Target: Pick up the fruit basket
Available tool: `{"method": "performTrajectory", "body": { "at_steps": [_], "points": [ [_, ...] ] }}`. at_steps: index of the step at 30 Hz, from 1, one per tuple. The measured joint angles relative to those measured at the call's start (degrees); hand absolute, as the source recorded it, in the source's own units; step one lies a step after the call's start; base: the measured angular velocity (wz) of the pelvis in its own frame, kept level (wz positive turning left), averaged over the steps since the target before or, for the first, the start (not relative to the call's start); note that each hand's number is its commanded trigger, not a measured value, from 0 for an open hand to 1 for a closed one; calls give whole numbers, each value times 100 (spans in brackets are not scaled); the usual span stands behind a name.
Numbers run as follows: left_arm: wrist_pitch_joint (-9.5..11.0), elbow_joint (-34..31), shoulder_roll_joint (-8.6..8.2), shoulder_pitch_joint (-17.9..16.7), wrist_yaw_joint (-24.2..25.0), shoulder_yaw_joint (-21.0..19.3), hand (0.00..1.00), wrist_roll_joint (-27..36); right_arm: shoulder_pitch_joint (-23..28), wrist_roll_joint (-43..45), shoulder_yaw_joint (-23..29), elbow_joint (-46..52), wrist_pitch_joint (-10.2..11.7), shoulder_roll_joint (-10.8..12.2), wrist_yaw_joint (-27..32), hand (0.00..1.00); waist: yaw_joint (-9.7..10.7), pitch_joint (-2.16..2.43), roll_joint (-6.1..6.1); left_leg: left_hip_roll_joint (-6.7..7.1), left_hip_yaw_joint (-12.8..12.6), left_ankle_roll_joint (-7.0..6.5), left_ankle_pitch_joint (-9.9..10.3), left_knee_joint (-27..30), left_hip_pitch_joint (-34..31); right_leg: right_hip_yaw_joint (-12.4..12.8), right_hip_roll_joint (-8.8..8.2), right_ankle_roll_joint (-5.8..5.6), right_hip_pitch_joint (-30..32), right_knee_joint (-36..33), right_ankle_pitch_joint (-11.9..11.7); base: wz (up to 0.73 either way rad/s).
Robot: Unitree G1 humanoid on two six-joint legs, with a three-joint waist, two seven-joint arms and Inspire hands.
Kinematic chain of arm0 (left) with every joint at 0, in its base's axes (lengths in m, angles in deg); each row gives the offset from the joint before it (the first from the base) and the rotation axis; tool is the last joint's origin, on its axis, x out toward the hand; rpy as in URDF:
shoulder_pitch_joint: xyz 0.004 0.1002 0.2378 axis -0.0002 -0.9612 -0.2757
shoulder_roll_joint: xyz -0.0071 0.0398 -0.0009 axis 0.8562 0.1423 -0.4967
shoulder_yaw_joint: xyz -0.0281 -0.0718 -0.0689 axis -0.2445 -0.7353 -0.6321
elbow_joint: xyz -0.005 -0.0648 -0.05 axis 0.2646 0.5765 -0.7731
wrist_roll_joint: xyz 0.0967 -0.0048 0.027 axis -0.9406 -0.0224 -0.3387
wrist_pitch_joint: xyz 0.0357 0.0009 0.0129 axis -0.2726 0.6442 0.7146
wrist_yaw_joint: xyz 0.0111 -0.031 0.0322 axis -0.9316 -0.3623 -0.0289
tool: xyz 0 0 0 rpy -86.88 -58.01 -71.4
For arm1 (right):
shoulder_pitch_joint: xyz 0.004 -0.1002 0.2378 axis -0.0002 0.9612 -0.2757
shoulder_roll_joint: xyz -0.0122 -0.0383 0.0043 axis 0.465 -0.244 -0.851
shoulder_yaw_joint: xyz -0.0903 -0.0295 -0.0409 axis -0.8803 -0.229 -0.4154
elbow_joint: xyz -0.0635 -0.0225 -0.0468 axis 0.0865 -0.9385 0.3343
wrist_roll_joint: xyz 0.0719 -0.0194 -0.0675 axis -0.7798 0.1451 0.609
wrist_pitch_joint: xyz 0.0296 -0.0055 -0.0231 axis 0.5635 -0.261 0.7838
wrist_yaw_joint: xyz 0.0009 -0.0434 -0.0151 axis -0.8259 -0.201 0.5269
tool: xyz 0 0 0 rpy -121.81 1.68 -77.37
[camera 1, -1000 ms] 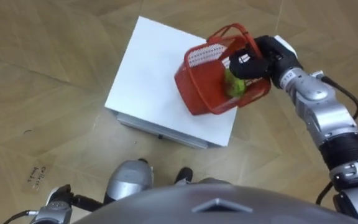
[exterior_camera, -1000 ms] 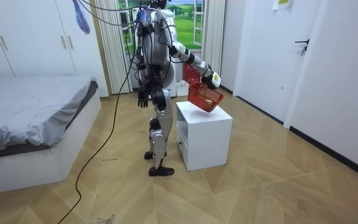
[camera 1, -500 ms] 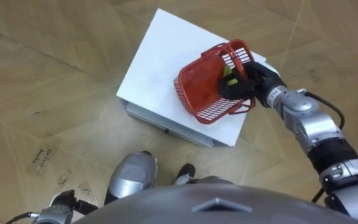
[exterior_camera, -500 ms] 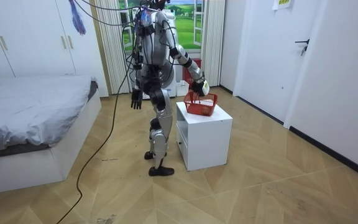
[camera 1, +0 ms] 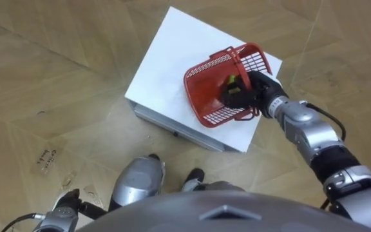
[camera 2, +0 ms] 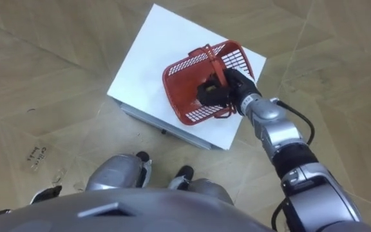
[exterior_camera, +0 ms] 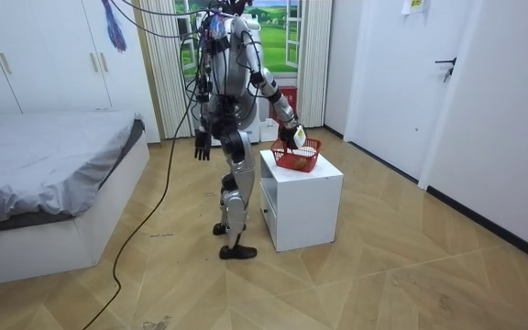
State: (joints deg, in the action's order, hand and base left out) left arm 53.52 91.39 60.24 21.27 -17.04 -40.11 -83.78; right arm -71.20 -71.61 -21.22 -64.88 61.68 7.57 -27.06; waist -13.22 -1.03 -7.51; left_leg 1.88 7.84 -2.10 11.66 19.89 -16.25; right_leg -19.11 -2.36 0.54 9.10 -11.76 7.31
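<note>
A red plastic mesh fruit basket sits level on the right part of a white bedside cabinet, with a green fruit inside. My right hand reaches in from the right, its fingers curled round the basket's red handle. The right eye view has the same hand on the basket. In the room view I stand just left of the cabinet, right hand at the basket. My left hand hangs at my side, fingers relaxed.
Wooden floor surrounds the cabinet, which has a drawer front facing me. A bed stands on the room view's left, wardrobes behind it, and a wall with a door on the room view's right.
The right arm has come down and drawn in: the basket, raised and tilted a second ago, now rests level on the cabinet top. The right hand has kept hold of the handle.
</note>
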Motion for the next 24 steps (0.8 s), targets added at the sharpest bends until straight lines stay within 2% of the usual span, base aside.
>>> {"method": "performTrajectory", "body": {
  "at_steps": [1,2,5,12,16,24],
  "points": [
    [0,-3,1,-11,-1,0,0,1,14,-7,0,-20,1,-1,11,33,1,0,20,-1,-1,0,0,7,-26,5,4,0,22,0,0,0],
    [0,-3,2,-20,-1,0,0,0,15,-9,0,-24,3,0,11,0,2,2,31,-1,-4,1,0,8,-32,6,5,0,30,0,0,0],
    [2,-80,2,-100,-5,0,0,-6,13,-9,0,-24,50,0,37,0,-2,19,66,14,-10,2,1,4,-52,3,11,1,54,0,0,0],
    [30,-88,3,-213,-8,-1,0,-6,45,22,-92,-69,99,0,152,0,-7,19,66,48,5,-1,-1,-18,-73,2,-3,-2,83,1,2,0],
    [53,-91,2,-220,-26,0,0,-17,50,9,-95,-64,198,1,192,0,-10,20,66,54,10,-3,-2,-10,-95,-1,-10,-3,95,0,2,0],
    [104,-100,-6,-221,-134,1,0,0,52,24,-93,-61,211,4,187,0,6,13,75,56,14,-3,-2,0,-101,-3,-12,-6,93,-2,4,0]
  ]
}}
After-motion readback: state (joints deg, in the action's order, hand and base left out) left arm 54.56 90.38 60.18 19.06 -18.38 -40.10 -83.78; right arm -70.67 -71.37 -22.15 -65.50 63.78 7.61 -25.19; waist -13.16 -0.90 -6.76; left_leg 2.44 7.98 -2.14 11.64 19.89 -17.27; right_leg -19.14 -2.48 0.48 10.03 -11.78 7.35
